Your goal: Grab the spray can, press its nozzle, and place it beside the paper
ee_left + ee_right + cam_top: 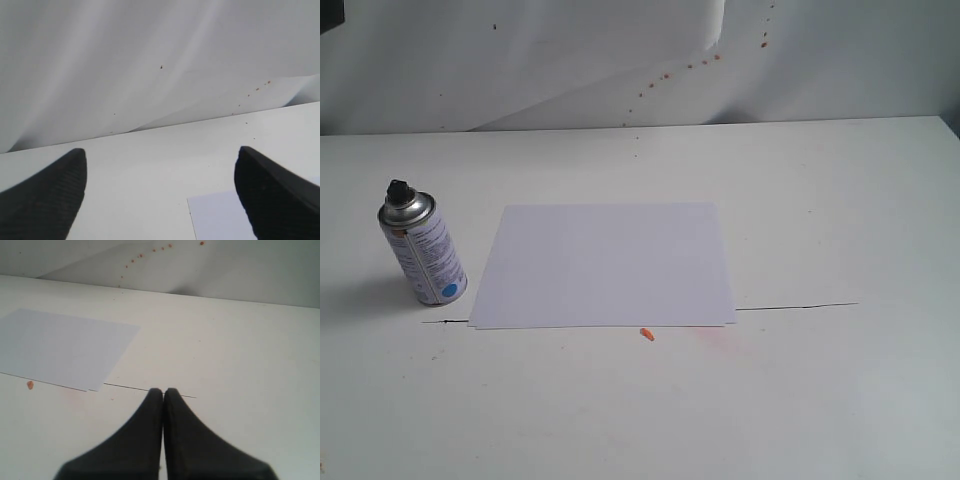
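Tipping is my main worry here. The spray can (422,250) stands on its base just off the paper's (605,265) left edge as the room camera sees it, close to the near corner, not quite touching the sheet. It's tall, narrow and shiny, so if one finger clips it before the other on the way in, I'd guess it goes over or skids away from the paper. Slick round metal could also slip down in a loose pinch, and pushing the little black nozzle (398,189) on top would only add to that. I can't tell which way the nozzle faces, so a squirt across the sheet is possible too (there's already an orange crumb (646,334) on the table (840,200) just past the paper's near edge, and a faint pinkish smudge beside it).

As for the tools, the left gripper (160,195) is spread wide with nothing between its fingers, and only a corner of the paper shows below it. The right gripper (163,392) is pinched completely together on nothing, hanging over bare table off the paper's other side. Neither one is touching the can.
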{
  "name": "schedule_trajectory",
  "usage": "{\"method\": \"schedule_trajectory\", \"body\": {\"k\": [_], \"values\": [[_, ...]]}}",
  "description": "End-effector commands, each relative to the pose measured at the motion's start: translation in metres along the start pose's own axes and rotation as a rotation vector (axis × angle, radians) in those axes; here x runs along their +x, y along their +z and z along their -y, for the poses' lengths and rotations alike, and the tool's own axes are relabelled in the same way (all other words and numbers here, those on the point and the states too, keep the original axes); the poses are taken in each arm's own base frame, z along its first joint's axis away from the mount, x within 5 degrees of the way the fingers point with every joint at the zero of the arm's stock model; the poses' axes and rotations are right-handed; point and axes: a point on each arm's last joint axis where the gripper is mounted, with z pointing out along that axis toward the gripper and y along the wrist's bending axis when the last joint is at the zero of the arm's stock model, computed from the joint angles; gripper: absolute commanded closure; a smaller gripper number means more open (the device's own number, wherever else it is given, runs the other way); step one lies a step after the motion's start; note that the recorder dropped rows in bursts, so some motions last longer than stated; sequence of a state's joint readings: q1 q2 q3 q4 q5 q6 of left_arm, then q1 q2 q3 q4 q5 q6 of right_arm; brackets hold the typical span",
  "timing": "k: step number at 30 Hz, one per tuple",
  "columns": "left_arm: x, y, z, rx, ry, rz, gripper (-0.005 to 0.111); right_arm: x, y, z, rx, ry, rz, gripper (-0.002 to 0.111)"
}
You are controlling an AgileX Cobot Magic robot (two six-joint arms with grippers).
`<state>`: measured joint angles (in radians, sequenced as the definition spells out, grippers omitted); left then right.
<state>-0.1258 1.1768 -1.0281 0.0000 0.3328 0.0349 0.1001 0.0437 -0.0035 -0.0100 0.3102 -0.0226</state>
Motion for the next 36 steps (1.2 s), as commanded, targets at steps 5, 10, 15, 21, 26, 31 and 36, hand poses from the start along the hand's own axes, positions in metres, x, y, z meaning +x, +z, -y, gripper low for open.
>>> {"method": "schedule_trajectory", "body": {"k": [5, 10, 15, 21, 26, 31, 36], "values": [[-0.002, -0.002, 0.001, 0.008, -0.015, 0.004, 0.031, 0.001, 0.0, 0.0, -0.006, 0.001, 0.006, 0.108], [-0.002, -0.002, 0.001, 0.008, -0.015, 0.004, 0.031, 0.001, 0.0, 0.0, -0.006, 0.001, 0.006, 0.108], [0.012, 0.004, 0.002, 0.007, -0.025, 0.06, 0.031, 0.001, 0.0, 0.0, -0.006, 0.001, 0.006, 0.108], [0.049, 0.005, 0.002, -0.003, -0.032, 0.199, 0.031, 0.001, 0.0, 0.0, -0.006, 0.001, 0.006, 0.108], [0.083, 0.0, 0.003, -0.013, -0.032, 0.35, 0.031, 0.001, 0.0, 0.0, -0.006, 0.001, 0.006, 0.108], [0.137, -0.003, 0.005, -0.011, -0.032, 0.278, 0.031, 0.001, 0.0, 0.0, -0.006, 0.001, 0.006, 0.108], [0.164, -0.008, 0.008, 0.023, -0.134, 0.247, 0.031, 0.001, 0.0, 0.0, -0.006, 0.001, 0.006, 0.108]]}}
